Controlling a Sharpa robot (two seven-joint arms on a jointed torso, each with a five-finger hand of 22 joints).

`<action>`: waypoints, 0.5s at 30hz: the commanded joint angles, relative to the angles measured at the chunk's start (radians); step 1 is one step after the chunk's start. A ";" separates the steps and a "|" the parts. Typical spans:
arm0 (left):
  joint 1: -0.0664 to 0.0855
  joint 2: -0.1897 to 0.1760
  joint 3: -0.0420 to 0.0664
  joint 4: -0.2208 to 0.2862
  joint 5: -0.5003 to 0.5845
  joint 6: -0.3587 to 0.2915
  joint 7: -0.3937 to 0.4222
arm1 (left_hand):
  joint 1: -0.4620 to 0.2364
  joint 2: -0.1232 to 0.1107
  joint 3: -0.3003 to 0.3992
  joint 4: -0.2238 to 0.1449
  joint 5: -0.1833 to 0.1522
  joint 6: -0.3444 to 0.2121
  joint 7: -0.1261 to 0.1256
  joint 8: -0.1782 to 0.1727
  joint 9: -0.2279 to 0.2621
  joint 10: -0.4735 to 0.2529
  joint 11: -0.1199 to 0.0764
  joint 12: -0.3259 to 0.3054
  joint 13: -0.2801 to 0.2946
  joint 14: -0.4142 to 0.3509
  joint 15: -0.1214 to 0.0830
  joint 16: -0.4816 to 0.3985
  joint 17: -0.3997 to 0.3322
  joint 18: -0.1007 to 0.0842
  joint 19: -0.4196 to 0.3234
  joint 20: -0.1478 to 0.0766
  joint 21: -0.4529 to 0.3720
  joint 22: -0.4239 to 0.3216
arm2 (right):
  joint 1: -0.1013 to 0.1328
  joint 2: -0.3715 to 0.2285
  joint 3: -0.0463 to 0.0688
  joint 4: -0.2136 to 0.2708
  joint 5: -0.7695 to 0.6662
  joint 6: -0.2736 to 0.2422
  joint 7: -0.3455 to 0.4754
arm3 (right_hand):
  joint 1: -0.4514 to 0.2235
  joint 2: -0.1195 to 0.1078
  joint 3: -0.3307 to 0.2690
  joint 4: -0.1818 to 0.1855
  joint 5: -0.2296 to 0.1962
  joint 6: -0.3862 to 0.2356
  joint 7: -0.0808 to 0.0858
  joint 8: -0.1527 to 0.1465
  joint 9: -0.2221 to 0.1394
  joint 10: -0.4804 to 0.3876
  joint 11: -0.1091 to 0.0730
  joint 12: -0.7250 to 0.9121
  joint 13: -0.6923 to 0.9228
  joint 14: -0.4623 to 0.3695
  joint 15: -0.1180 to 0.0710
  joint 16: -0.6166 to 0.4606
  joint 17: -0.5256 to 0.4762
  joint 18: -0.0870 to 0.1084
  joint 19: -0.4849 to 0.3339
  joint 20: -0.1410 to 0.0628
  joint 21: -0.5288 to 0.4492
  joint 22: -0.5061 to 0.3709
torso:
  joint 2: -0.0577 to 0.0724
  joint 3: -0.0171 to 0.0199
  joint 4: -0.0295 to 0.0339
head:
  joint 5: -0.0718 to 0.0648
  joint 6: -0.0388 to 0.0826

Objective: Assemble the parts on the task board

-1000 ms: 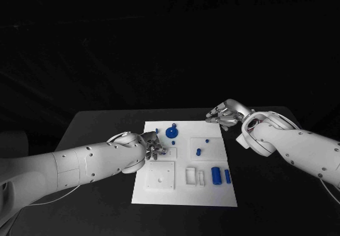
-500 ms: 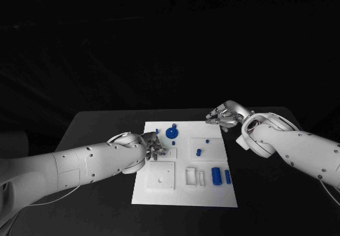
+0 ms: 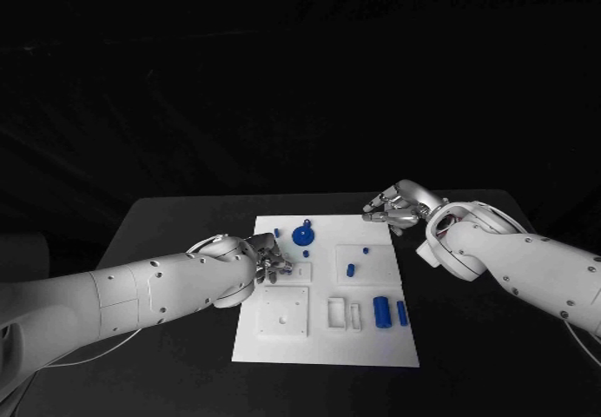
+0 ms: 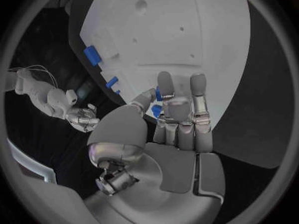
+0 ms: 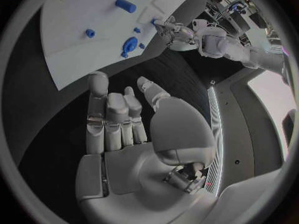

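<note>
Left hand (image 3: 268, 261), right hand (image 3: 394, 207), one task board (image 3: 328, 343)

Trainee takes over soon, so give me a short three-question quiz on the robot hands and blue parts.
1. True or false: the right robot hand holds a blue part.
2. Where do the two blue cylinders lie? A on the task board, towards its right near corner; B at its far left corner; C off it.
3. Fill in: the left robot hand is at the board's ___ edge.
Key: 1 false; 2 A; 3 left.
</note>
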 commanded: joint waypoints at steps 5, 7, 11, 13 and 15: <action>-0.002 0.002 -0.001 -0.001 0.023 0.041 0.004 | 0.009 0.012 0.008 -0.011 -0.001 0.208 -0.130 0.006 0.003 0.044 -0.014 -0.001 -0.002 -0.002 -0.003 0.000 -0.005 -0.003 0.007 0.001 -0.006 0.015 | -0.001 0.001 0.001 -0.001 0.001 0.009 0.006 | -0.002 -0.005 0.002 0.003 0.006 -0.004 0.000 0.001 -0.001 -0.006 -0.003 -0.002 -0.001 -0.003 -0.002 -0.004 -0.001 0.011 0.044 -0.003 -0.001 -0.001 | 0.001 0.0002 0.0003 | 0.002 0.000; -0.002 0.001 -0.001 -0.001 0.024 0.050 0.003 | 0.009 0.013 0.009 -0.011 -0.002 0.206 -0.130 0.005 0.003 0.044 -0.014 -0.004 -0.003 -0.003 -0.003 -0.004 -0.011 -0.003 0.006 0.001 -0.007 0.015 | -0.002 0.002 0.001 -0.001 0.001 0.009 0.006 | -0.002 -0.005 0.002 0.003 0.006 -0.004 0.000 0.001 -0.001 -0.006 -0.003 -0.002 -0.001 -0.003 -0.002 -0.004 -0.001 0.011 0.044 -0.003 -0.001 -0.001 | 0.001 0.0008 -0.0001 | 0.002 0.001; -0.002 0.000 -0.001 -0.003 0.025 0.057 0.001 | 0.011 0.013 0.009 -0.012 -0.004 0.204 -0.129 0.005 0.002 0.044 -0.013 -0.007 -0.005 -0.003 -0.003 -0.009 -0.017 -0.003 0.006 0.001 -0.008 0.015 | -0.002 0.002 0.001 -0.002 0.001 0.009 0.006 | -0.002 -0.005 0.002 0.003 0.006 -0.004 0.000 0.001 -0.001 -0.006 -0.003 -0.002 -0.001 -0.003 -0.002 -0.004 -0.001 0.011 0.044 -0.003 -0.001 -0.001 | 0.001 0.0010 -0.0008 | 0.001 0.000; -0.002 -0.001 -0.001 -0.004 0.026 0.059 0.000 | 0.011 0.014 0.009 -0.012 -0.005 0.204 -0.128 0.004 0.001 0.044 -0.013 -0.010 -0.006 -0.003 -0.003 -0.011 -0.020 -0.003 0.005 0.001 -0.009 0.015 | -0.002 0.002 0.001 -0.003 0.002 0.009 0.006 | -0.002 -0.005 0.002 0.003 0.006 -0.004 0.000 0.001 -0.001 -0.006 -0.003 -0.002 -0.001 -0.003 -0.002 -0.004 -0.001 0.011 0.044 -0.003 -0.001 -0.001 | 0.001 0.0005 0.0000 | -0.003 0.001; -0.002 -0.001 -0.001 -0.005 0.026 0.061 -0.002 | 0.011 0.014 0.009 -0.012 -0.005 0.204 -0.128 0.004 0.001 0.044 -0.013 -0.010 -0.006 -0.003 -0.003 -0.011 -0.020 -0.003 0.005 0.001 -0.009 0.015 | -0.002 0.002 0.001 -0.003 0.002 0.010 0.007 | -0.002 -0.005 0.002 0.003 0.006 -0.004 0.000 0.001 -0.001 -0.006 -0.003 -0.002 -0.001 -0.003 -0.002 -0.004 -0.001 0.011 0.044 -0.003 -0.001 -0.001 | 0.002 0.0003 -0.0003 | -0.003 0.001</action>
